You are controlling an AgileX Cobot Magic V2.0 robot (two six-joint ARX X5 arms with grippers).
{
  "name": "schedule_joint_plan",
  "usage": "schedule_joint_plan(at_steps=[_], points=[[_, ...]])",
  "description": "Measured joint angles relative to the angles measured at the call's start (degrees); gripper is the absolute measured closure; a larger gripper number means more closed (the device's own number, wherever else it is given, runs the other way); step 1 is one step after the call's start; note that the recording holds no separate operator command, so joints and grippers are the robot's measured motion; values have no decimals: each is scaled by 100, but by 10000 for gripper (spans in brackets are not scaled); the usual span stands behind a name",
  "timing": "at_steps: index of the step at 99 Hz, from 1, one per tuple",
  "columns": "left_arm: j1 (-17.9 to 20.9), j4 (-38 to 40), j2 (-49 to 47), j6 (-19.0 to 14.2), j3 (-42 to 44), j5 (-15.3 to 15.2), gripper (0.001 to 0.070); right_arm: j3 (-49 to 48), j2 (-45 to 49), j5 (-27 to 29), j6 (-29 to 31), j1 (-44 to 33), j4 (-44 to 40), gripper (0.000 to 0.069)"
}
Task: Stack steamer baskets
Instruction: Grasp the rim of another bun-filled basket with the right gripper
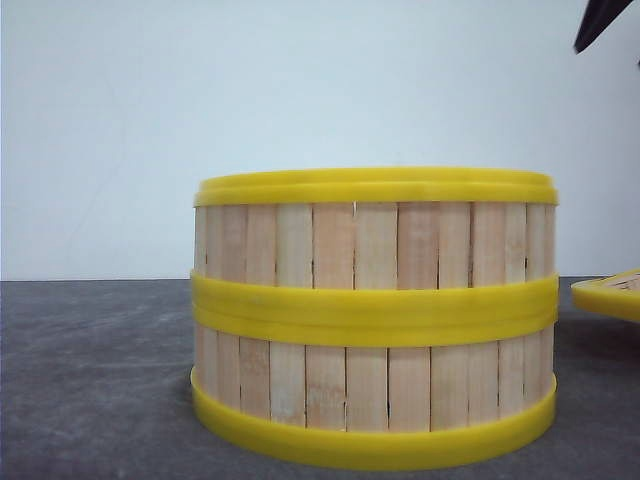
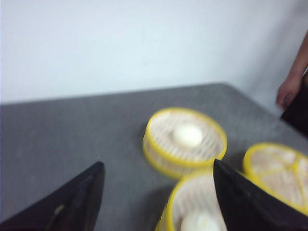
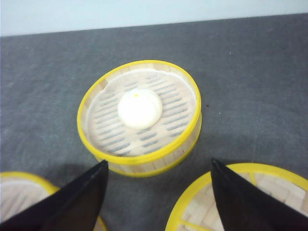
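Both grippers' fingers spread, empty; right gripper (image 3: 159, 192) above bun-holding steamer basket (image 3: 139, 118); lid (image 3: 250, 202) at 5 o'clock.

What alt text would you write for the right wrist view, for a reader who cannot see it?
A round steamer basket with yellow rims stands on a grey table, holding one white bun. The right gripper hangs above it with its dark jaws open and empty. A yellow-rimmed lid and part of another basket show at the lower corners.
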Motion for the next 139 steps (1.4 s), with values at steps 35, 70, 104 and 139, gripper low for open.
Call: schedule_joint_plan(at_steps=[35,70,104,139], points=[[0,-925,-1788,-369,-1272,-2,278,1104,2197,160,79,0,195,272],[0,-1429,-2332,-369,-1263,-7,278,1620,3974,498,688,0,831,286],[0,-1958,-2328,-350,-1263,-33,278,1904,4837,776,844,0,1056,382],[0,-2035,-2328,-249,-1263,-247,278,1937,5018,935,984,0,1244,545]])
